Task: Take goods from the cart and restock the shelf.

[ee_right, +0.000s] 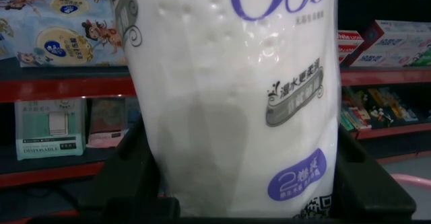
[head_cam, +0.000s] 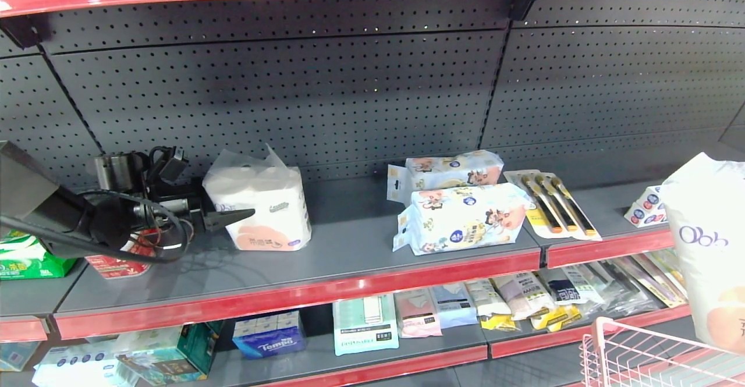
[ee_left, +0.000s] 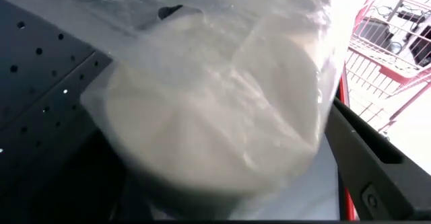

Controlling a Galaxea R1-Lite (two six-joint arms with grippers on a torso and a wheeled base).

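A white toilet paper pack (head_cam: 268, 209) stands on the grey middle shelf (head_cam: 349, 241), left of centre. My left gripper (head_cam: 244, 212) is open at its left part, with one dark finger (head_cam: 233, 217) lying across the front face. Close up, the same pack (ee_left: 215, 103) sits against a finger (ee_left: 377, 163). A second, taller toilet paper pack (head_cam: 707, 247) hangs at the far right above the pink cart basket (head_cam: 634, 352). My right gripper (ee_right: 244, 150) is shut on this pack (ee_right: 236, 83), a dark finger (ee_right: 138, 170) on each side.
Two cartoon-printed wipe packs (head_cam: 457, 215) lie mid-shelf, with a flat pack of long utensils (head_cam: 550, 201) and small boxes (head_cam: 646, 206) to their right. A green tissue pack (head_cam: 29, 259) and a red packet (head_cam: 119, 265) sit far left. The lower shelf (head_cam: 372, 364) holds several goods.
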